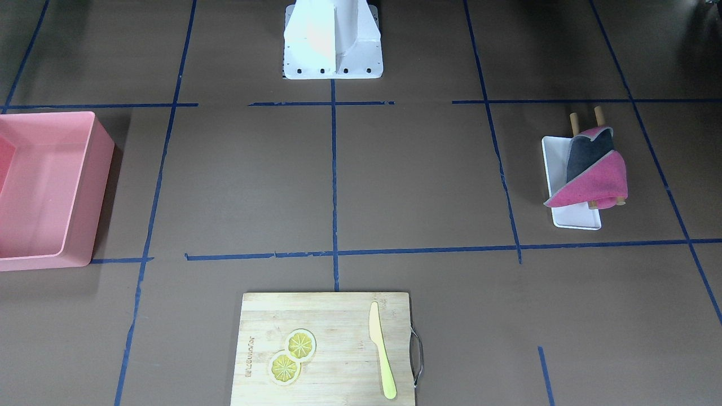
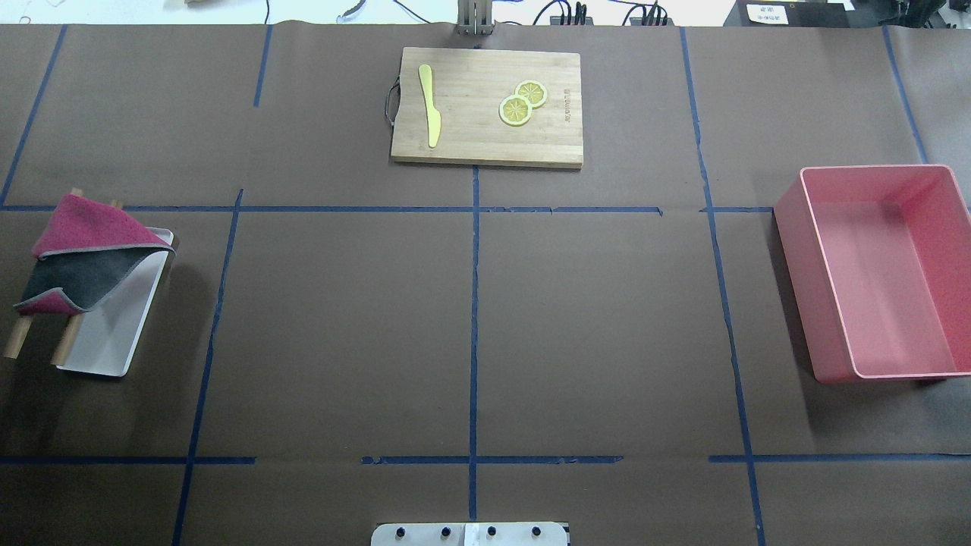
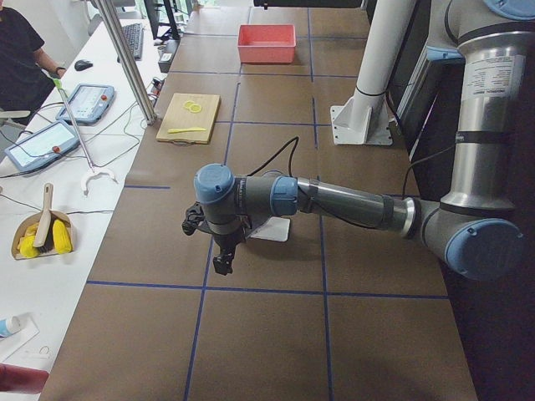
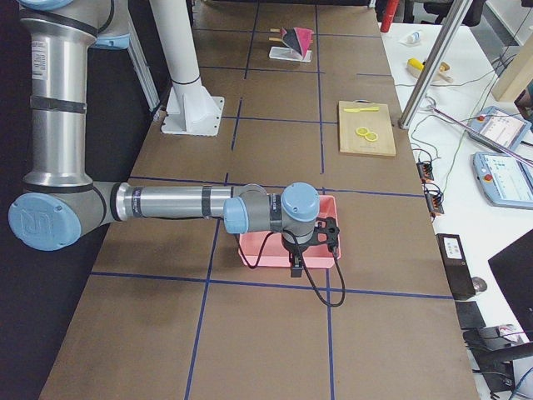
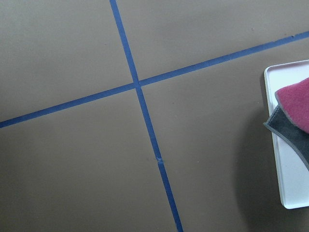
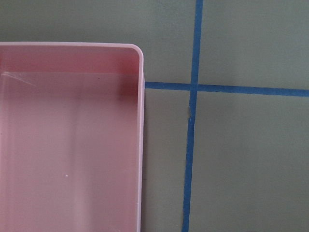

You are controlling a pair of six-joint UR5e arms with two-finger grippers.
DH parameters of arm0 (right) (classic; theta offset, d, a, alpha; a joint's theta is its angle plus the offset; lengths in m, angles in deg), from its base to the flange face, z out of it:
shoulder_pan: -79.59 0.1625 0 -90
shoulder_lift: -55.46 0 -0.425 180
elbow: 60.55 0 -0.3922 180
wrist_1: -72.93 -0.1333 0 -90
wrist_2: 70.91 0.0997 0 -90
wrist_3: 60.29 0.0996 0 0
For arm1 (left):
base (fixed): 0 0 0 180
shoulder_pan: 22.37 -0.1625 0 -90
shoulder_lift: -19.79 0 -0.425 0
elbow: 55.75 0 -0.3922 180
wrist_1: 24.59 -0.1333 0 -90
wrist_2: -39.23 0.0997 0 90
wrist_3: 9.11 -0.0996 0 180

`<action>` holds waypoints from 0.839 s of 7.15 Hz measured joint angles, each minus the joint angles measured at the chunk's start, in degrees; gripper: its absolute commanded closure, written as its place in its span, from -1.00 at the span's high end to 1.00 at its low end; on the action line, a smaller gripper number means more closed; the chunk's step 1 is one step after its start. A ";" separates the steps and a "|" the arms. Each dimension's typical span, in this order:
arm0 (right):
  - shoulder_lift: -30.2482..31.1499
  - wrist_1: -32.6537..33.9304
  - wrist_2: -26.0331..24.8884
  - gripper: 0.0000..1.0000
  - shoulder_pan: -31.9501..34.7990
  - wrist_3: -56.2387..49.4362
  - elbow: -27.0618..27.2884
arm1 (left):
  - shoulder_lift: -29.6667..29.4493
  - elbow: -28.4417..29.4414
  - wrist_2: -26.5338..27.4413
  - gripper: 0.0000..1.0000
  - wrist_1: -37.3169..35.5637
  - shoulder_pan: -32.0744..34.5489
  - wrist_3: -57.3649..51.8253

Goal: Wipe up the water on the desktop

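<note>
The desktop [image 2: 607, 303] is a matte brown surface crossed by blue tape lines; I see no water on it. A pink and grey cloth [image 2: 83, 250] hangs folded over a wooden rack on a white tray [image 2: 114, 341] at the robot's left; it also shows in the left wrist view [image 5: 294, 108]. My left gripper [image 3: 221, 255] shows only in the exterior left view, hanging over the desktop beside the tray; I cannot tell its state. My right gripper [image 4: 296, 265] shows only in the exterior right view, over the pink bin's edge; I cannot tell its state.
A pink bin [image 2: 789, 250] stands on the robot's right; its rim shows in the right wrist view [image 6: 141, 145]. A wooden cutting board [image 2: 470, 129] at the far edge carries a yellow knife [image 2: 430, 106] and two lemon slices [image 2: 522, 102]. The white post is midway along the near edge.
</note>
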 measured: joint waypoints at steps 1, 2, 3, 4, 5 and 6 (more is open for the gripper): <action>-0.01 0.00 0.01 1.00 -0.02 0.00 0.00 | 0.98 -0.01 -0.49 1.00 2.67 -0.06 0.05; -0.01 -0.01 0.01 1.00 -0.05 0.00 0.01 | 1.87 0.12 -1.93 1.00 4.46 -0.30 0.26; -0.01 0.00 0.01 1.00 -0.05 0.00 0.00 | 2.00 0.11 -3.59 1.00 5.30 -1.34 2.74; -0.01 0.00 0.01 1.00 -0.06 0.01 0.00 | 1.70 -0.27 -4.21 1.00 6.54 -3.42 8.20; -0.01 0.00 0.01 1.00 -0.06 0.00 0.00 | 1.36 -0.68 -4.25 1.00 8.99 -6.16 14.84; -0.01 0.00 0.01 1.00 -0.06 0.00 0.03 | 0.93 -0.82 -4.16 1.00 11.11 -8.99 20.82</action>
